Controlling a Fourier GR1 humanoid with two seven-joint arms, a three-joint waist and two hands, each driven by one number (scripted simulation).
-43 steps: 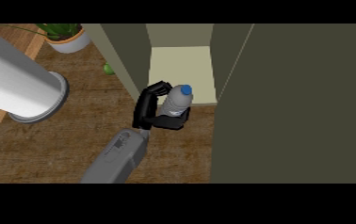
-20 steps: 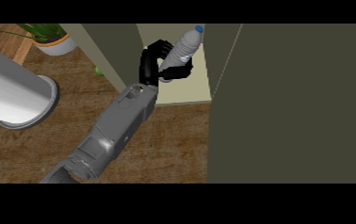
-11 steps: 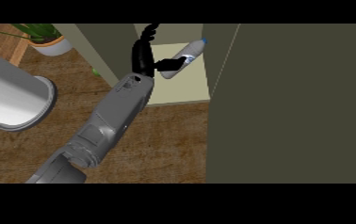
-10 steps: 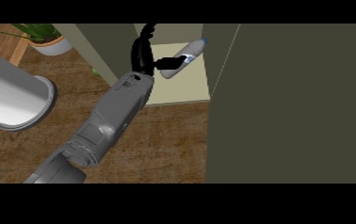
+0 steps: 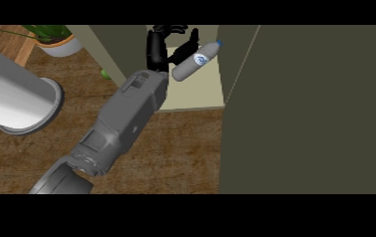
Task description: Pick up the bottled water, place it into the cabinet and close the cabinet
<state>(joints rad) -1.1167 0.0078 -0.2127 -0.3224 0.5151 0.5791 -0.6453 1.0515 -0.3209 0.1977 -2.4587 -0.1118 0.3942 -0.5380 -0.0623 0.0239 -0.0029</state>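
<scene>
Since half a second ago the hand (image 5: 163, 49) has spread its fingers and drawn a little left of the bottle (image 5: 195, 61), which it gripped before. The bottle now lies tilted inside the open cabinet (image 5: 198, 94), blue cap toward the far right, base toward the near left, just beside the hand's thumb; whether they touch is unclear. Which arm this is cannot be told for sure; it enters from the near left. The cabinet's door (image 5: 308, 106) stands open at the right. A plant (image 5: 53, 36) sits far left, with a large grey cylinder (image 5: 26, 104) nearer.
</scene>
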